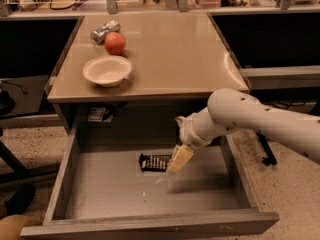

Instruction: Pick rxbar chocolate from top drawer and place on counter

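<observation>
Bar: the rxbar chocolate [154, 162], a small flat bar in a glossy black wrapper, lies on the drawer floor near the back; its pale lettering stripes are too small to read.
Drawer: the deep grey top drawer [115, 194] stands pulled out under the counter.
Gripper: the cream-coloured gripper [179, 160] hangs low in the drawer at the bar's right end; whether it grasps anything, I cannot tell.
Counter: the tan-beige counter [170, 54] carries 1 white bowl [107, 71], 1 red apple [115, 43] and 1 silver can [104, 31].
</observation>
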Robot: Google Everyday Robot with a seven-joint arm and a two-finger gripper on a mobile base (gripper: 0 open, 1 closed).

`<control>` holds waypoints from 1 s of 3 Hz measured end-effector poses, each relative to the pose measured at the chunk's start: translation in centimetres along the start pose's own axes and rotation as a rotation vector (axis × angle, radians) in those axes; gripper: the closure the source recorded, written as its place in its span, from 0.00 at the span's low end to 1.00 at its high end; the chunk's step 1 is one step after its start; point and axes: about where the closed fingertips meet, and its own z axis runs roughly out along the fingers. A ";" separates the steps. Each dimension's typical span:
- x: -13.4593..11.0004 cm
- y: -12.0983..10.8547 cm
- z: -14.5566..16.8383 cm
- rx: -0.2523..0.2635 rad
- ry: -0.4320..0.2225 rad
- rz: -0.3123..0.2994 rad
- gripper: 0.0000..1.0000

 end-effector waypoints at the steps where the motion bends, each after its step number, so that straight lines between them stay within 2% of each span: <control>1: -0.3 0.2 1.6 -0.020 0.005 -0.019 0.00; 3: -0.1 1.0 5.5 -0.102 -0.005 -0.030 0.00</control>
